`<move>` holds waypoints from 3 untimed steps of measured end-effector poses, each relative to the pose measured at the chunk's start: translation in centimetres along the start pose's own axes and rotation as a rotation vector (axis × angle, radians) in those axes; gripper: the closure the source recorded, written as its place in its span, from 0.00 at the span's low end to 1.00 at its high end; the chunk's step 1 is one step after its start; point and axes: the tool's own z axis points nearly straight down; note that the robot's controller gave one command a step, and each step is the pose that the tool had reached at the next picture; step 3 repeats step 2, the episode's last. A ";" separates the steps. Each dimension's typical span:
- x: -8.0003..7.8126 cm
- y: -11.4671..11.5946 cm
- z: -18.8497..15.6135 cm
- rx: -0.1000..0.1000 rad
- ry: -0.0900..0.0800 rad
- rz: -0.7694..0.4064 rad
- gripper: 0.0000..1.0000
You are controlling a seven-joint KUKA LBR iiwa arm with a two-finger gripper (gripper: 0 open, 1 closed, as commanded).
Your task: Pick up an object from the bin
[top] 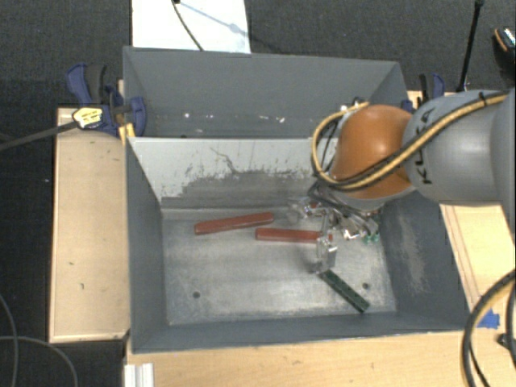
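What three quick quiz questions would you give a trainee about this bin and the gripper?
1. True or false: the left reddish-brown stick lies crossed over the right reddish-brown stick.
2. Which thing lies just past the gripper, toward the near right corner of the bin? A) dark green strip B) yellow ball C) blue cup
3. How many loose things lie on the bin floor?
Key: 1 false, they are uncrossed; 2 A; 3 three.
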 end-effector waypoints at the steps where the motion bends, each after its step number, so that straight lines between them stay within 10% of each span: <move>1: -0.2 0.4 0.0 -0.003 -0.001 0.000 1.00; 2: -1.2 1.6 -13.0 0.002 -0.014 -0.283 1.00; 3: -1.2 1.6 -13.0 0.002 -0.014 -0.283 1.00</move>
